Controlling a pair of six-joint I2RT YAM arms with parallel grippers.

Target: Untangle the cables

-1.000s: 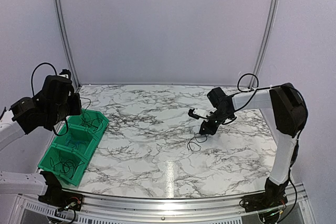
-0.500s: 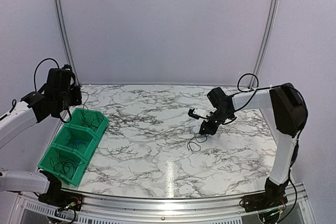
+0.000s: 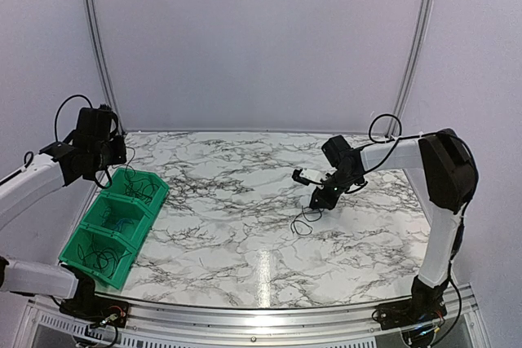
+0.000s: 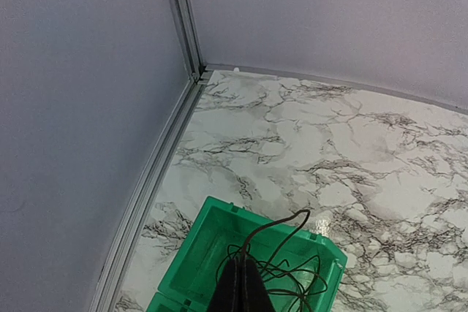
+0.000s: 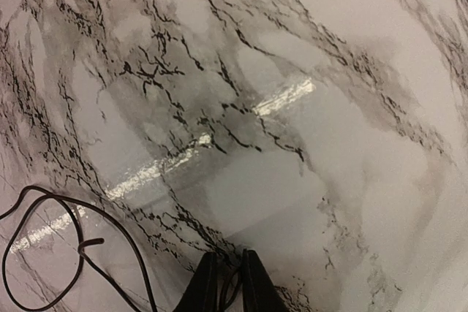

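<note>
I have a green plastic bin [image 3: 145, 228], three open compartments in a row, lying at the left of the glossy white tabletop [image 3: 236, 242] with its grey marble veining. The far compartment holds a tangle of thin black wire [image 4: 281, 272] in loose loops. The middle one holds a little blue wire [image 3: 120, 219], and the near one a clump of black wire [image 3: 102, 258].

My left gripper [image 4: 240, 262] hangs over the far compartment. Its dark fingers are pressed fully together on one strand of that tangle, which arcs up from the tips and drops back into the bin.

On the right half of the table my right gripper [image 5: 228, 257] is down near the surface. Its fingers are all but closed, with a hair-thin strand lying loose between them. That strand belongs to a black wire loop [image 5: 89, 242] lying flat on the marble just beside the fingers, an open oval with a small kink inside it.
</note>
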